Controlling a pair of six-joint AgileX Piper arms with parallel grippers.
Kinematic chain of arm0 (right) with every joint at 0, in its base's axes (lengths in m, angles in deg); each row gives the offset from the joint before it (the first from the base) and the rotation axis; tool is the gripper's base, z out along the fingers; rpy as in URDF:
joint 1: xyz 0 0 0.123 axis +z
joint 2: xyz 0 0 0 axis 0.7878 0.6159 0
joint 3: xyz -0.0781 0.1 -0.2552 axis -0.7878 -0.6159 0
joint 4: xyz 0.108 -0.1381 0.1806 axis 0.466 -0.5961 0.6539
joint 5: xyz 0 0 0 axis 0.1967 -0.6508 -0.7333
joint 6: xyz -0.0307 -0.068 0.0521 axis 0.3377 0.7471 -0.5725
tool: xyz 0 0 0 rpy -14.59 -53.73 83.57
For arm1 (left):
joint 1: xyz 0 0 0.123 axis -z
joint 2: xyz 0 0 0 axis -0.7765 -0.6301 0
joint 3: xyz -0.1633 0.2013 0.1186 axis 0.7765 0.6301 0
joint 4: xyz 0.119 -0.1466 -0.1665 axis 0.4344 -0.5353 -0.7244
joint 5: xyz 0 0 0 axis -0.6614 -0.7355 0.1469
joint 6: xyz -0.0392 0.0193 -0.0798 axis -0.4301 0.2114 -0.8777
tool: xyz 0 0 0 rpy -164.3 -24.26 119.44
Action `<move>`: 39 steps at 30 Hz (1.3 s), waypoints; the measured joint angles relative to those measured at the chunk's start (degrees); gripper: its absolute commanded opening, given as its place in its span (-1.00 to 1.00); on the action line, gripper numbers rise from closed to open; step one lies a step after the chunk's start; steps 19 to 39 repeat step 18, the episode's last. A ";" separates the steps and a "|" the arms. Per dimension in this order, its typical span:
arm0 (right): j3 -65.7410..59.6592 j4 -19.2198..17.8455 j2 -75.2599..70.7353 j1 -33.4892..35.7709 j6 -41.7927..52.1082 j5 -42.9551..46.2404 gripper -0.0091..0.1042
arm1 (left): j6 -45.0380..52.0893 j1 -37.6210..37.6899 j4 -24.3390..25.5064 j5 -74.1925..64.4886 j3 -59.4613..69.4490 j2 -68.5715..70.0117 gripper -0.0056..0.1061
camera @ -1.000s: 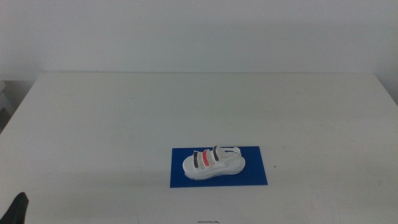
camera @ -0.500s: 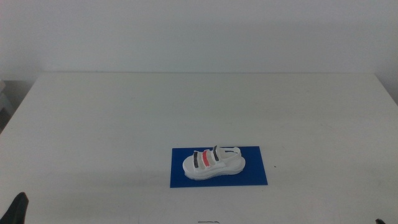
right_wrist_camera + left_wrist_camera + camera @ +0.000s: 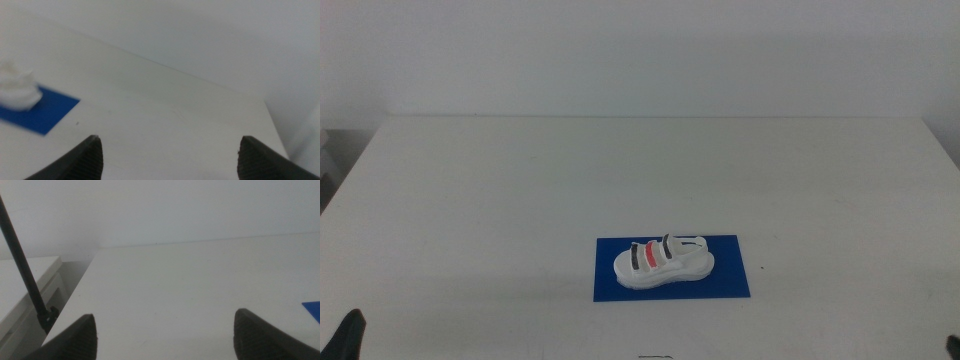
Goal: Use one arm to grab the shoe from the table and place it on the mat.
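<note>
The shoe (image 3: 663, 263) sits on the blue mat (image 3: 735, 280), fully inside its edges, toe toward the left and heel toward the right, with its two dark straps and the red one between them facing up. The mat lies on the white table (image 3: 520, 190), on the near half and a little right of centre. Neither gripper touches the shoe or the mat. The left gripper (image 3: 350, 335) shows in the middle view only as a dark tip at the near left corner, well apart from the shoe; the right gripper barely shows there, as a dark speck at the near right corner. The left wrist view shows what the middle view does not: the left gripper (image 3: 165, 335) has its jaws spread wide over bare tabletop, with a corner of the mat (image 3: 312, 307) at the edge of the picture. In the right wrist view the right gripper (image 3: 170, 160) likewise has its jaws spread wide, and the blurred white shoe (image 3: 17, 92) on the mat (image 3: 42, 112) lies well away from it.
</note>
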 measured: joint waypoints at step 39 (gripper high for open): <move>0.00 -4.53 0.00 -9.04 -21.45 0.00 0.65 | 0.00 0.00 0.00 0.00 0.00 0.00 0.78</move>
